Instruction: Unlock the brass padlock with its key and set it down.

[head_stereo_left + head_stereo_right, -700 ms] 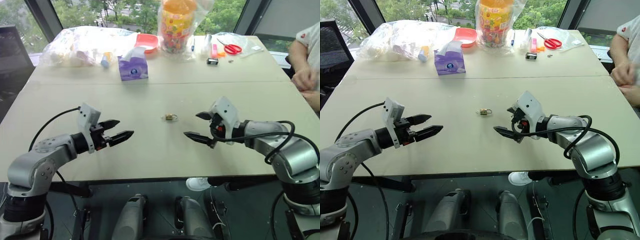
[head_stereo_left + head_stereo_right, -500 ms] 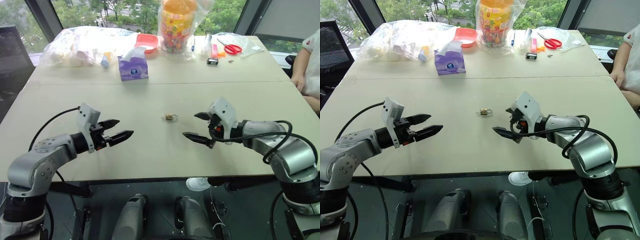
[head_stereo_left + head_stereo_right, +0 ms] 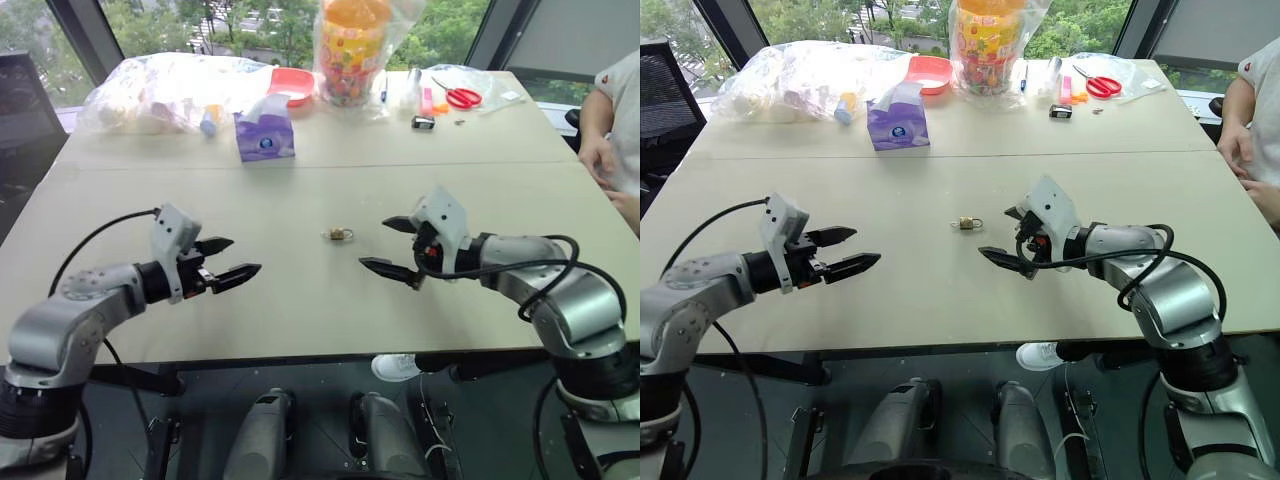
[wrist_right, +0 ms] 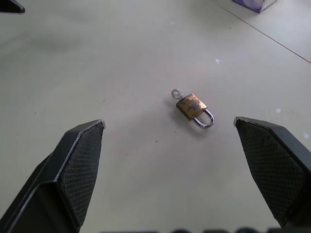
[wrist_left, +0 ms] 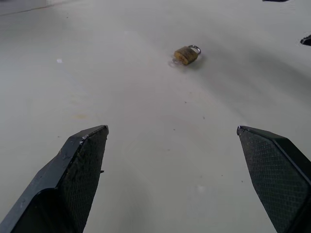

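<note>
Our left gripper (image 3: 232,260) hovers spread over the tabletop (image 3: 300,190). The padlock (image 3: 340,235) lies flat at mid-table, key (image 4: 177,92) in its base. Our right gripper (image 3: 385,245), also spread, is nearer; it should pinch the body squarely, leaving the key free. The far tissue box (image 3: 265,135) and scissors (image 3: 460,96) stay clear.

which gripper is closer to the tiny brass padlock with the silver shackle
Right. The right gripper hangs open just to the right of the small brass padlock, while the left gripper is open farther off on its left; neither touches it.
</note>
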You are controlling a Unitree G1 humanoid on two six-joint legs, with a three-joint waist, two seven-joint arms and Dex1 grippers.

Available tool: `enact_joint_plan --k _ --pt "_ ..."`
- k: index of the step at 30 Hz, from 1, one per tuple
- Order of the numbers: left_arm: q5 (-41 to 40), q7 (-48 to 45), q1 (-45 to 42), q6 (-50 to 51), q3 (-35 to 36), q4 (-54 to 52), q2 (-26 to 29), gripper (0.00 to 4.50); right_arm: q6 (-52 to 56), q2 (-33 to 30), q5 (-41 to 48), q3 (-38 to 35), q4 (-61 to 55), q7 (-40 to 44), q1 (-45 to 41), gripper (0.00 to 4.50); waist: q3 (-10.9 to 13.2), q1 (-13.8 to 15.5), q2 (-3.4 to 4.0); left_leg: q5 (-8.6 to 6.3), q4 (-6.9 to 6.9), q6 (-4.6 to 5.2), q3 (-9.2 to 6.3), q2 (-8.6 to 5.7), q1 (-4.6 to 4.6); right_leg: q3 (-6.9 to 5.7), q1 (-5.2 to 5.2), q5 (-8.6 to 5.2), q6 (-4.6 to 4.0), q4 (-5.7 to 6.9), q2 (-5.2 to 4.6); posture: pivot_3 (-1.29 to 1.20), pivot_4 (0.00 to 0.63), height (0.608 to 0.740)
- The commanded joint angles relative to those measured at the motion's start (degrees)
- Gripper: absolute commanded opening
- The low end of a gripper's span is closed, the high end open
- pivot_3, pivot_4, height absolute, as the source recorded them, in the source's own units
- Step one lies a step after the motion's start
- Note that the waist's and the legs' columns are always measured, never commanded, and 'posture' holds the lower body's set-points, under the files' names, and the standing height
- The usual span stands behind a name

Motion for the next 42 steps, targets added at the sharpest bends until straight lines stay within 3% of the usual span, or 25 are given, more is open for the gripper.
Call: enact_joint_plan --k 1,3,7,16,32,35,40,42 --pt "0.6 -10.1 -2.5 -1.9 -2.0 0.6 6.5 4.41 -5.5 2.7 -6.5 7.7 11.3 3.5 -9.3 4.50 0.0 -0.5 -0.01 0.00 0.00 0.00 0.06 0.01 0.00 -0.01 -0.03 0.01 -0.01 -0.01 -0.02 0.00 0.150 0.740" --pt "1.9 -13.8 -2.3 -3.5 -3.7 1.5 9.2 4.41 -8.2 4.9 -7.8 10.6 17.9 6.9 -12.7 4.50 0.0 -1.2 0.01 0.03 0.00 0.06 0.13 0.03 -0.02 -0.04 -0.07 0.03 -0.05 -0.03 0.00 0.00 0.150 0.740" --pt "3.5 -12.7 -3.9 -5.2 -3.5 4.5 7.9 4.41 -17.3 11.0 -13.7 15.1 34.7 9.8 -19.1 4.50 0.0 -1.2 -0.01 0.07 -0.16 0.19 0.22 0.02 -0.06 -0.05 -0.15 0.02 0.00 -0.02 -0.01 0.00 0.150 0.740" --pt "0.7 -8.3 0.8 -1.3 -0.1 -2.4 5.2 4.41 -33.0 19.4 -22.0 15.8 64.0 13.6 -29.4 4.50 0.0 -1.5 -0.01 0.11 -0.06 0.21 0.28 -0.01 -0.08 -0.05 -0.19 0.19 0.31 0.21 0.14 0.00 0.150 0.740" --pt "-1.0 -4.6 0.7 1.5 0.4 -5.2 3.9 4.41 -35.8 20.9 -25.3 11.6 73.1 19.1 -31.4 4.50 0.0 -1.3 0.00 0.16 -0.04 0.10 0.24 0.00 0.31 -0.05 0.12 0.09 0.14 0.35 0.15 0.00 0.150 0.740" --pt "-0.9 -4.6 -0.2 1.7 -0.1 -5.0 3.5 4.46 -35.7 21.6 -26.1 11.7 73.5 19.6 -31.0 3.22 0.0 -1.4 0.00 0.17 -0.03 0.07 0.24 0.00 0.33 -0.04 0.12 0.10 0.14 0.40 0.16 0.00 0.150 0.740" --pt "-0.8 -4.8 -0.9 1.7 -0.2 -4.1 3.2 4.46 -36.5 21.3 -27.0 11.3 70.9 20.6 -29.7 0.66 0.0 -1.5 0.00 0.18 -0.03 0.06 0.24 0.02 0.35 -0.04 0.11 0.16 0.27 0.44 0.19 0.00 0.150 0.740" --pt "-1.0 -4.5 -2.2 1.5 -0.4 -2.7 1.9 4.46 -38.2 21.2 -26.8 10.4 68.3 19.3 -29.3 0.68 0.0 -1.4 0.00 0.18 -0.03 0.06 0.24 0.02 0.35 -0.04 0.11 0.16 0.27 0.44 0.20 0.00 0.150 0.740"
